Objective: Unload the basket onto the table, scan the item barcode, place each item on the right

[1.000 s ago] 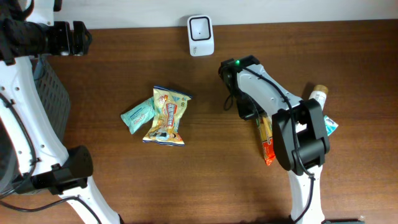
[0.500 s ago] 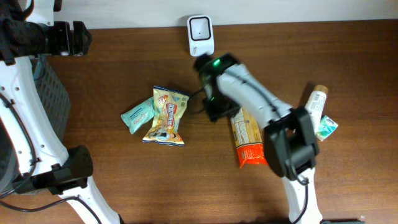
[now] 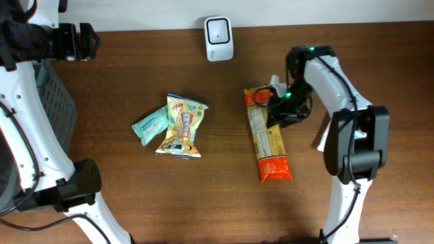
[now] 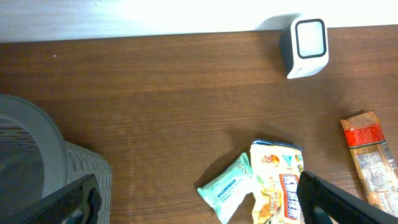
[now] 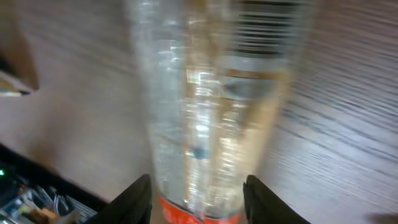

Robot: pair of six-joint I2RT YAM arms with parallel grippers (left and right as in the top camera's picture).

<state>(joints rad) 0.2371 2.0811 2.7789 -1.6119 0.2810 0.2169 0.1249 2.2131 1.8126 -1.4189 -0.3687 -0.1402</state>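
A long clear pasta packet (image 3: 266, 139) with orange ends lies flat on the brown table, right of centre. It also shows at the right edge of the left wrist view (image 4: 370, 162). My right gripper (image 3: 277, 108) reaches in from the right over its upper part. In the blurred right wrist view the packet (image 5: 211, 124) runs between the spread fingers of the open gripper (image 5: 198, 199), orange end nearest, barcode (image 5: 267, 25) facing up farther along. The white scanner (image 3: 219, 37) stands at the back edge. My left gripper (image 3: 85, 41) hangs open at the far left, holding nothing.
A yellow snack bag (image 3: 182, 127) and a teal wipes pack (image 3: 150, 127) lie left of centre, also seen in the left wrist view (image 4: 280, 180). A grey basket (image 3: 57, 115) stands at the left edge. The right arm's base link rises at the right.
The right arm swung from the left side of the packet to over its upper part. The packet, earlier carried under the arm at the right, now lies flat near the centre. The left arm stayed put.
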